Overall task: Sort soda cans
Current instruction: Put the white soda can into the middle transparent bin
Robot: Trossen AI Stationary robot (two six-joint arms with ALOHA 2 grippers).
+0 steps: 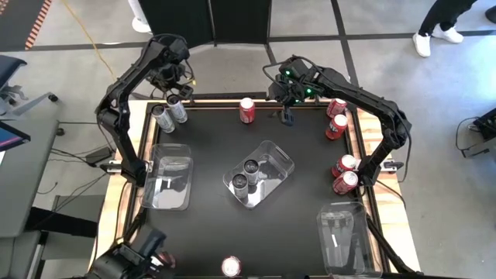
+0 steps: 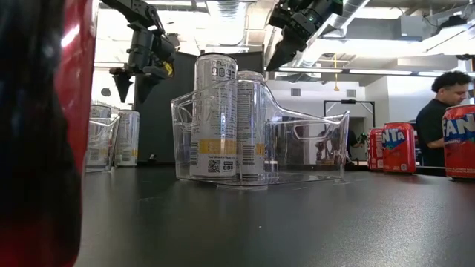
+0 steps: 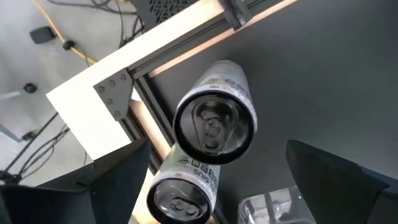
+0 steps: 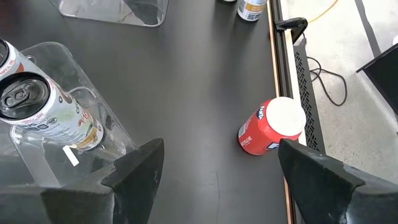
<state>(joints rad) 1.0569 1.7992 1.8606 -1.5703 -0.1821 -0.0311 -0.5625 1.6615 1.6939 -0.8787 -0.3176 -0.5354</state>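
Black table (image 1: 209, 147) carries three clear trays: the centre tray (image 1: 280, 164) holds two silver cans (image 1: 246, 173) upright, the left tray (image 1: 168, 177) and the near-right tray (image 1: 341, 232) show no cans. Left arm is folded over the far-left corner, left gripper (image 1: 172, 87) hanging with fingers spread wide above a pair of silver cans (image 1: 169, 112), not touching. Right arm reaches in from the right edge, right gripper (image 1: 287, 101) also spread, raised just beside a red can (image 1: 246, 110) at the far edge. More red cans (image 1: 341, 147) stand along the right edge.
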